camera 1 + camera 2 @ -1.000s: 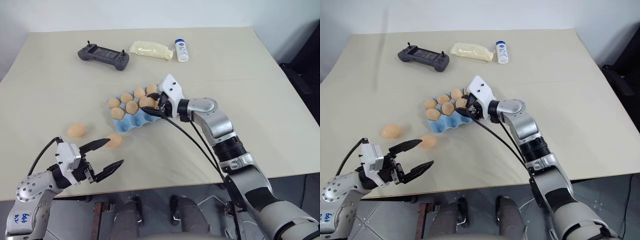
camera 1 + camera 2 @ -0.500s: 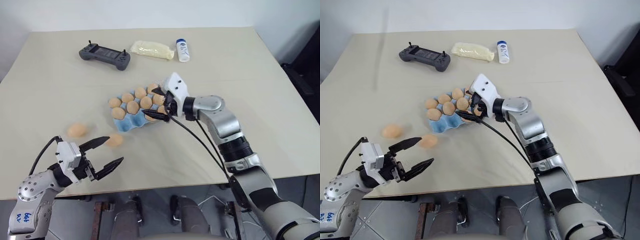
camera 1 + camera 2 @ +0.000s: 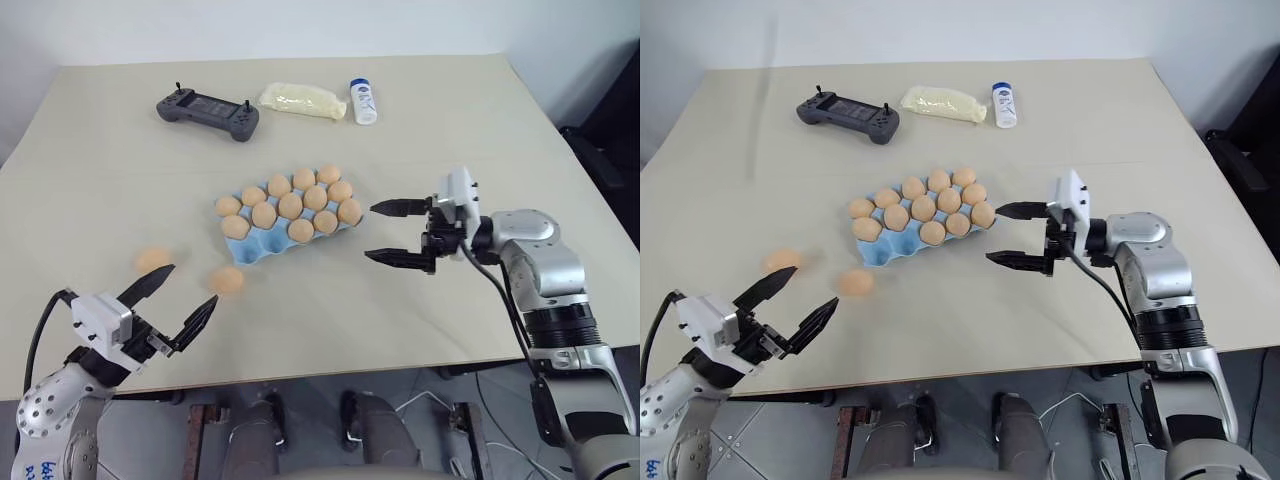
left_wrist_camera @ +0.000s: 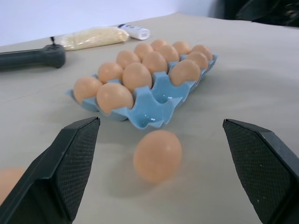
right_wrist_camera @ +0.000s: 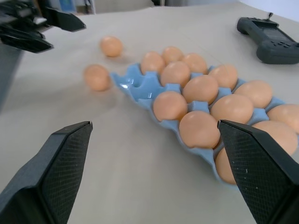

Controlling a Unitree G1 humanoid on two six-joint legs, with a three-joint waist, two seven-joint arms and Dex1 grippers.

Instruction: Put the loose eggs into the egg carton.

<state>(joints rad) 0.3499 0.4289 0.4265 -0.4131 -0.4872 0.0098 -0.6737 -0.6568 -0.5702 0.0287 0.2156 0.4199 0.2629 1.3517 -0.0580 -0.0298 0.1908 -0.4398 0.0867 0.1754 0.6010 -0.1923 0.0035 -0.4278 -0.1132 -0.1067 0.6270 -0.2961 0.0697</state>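
Right gripper [image 3: 396, 232] pulled back right of light blue moulded egg carton [image 3: 262, 248], egg dropped in; both fingers wide open, empty. Left gripper [image 3: 172, 302] lower left; two tan loose eggs [image 3: 227, 279] remained on beige surface [image 3: 480, 140].

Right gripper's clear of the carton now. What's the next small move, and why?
Probably ease the open left gripper forward around the nearer loose egg: it lies just ahead of the fingers, and the egg carton has empty cups at that end.

Far side of table [image 3: 520, 150]: grey controller [image 3: 206, 111], yellowish bag [image 3: 302, 100], sm. white bottle [image 3: 362, 101].
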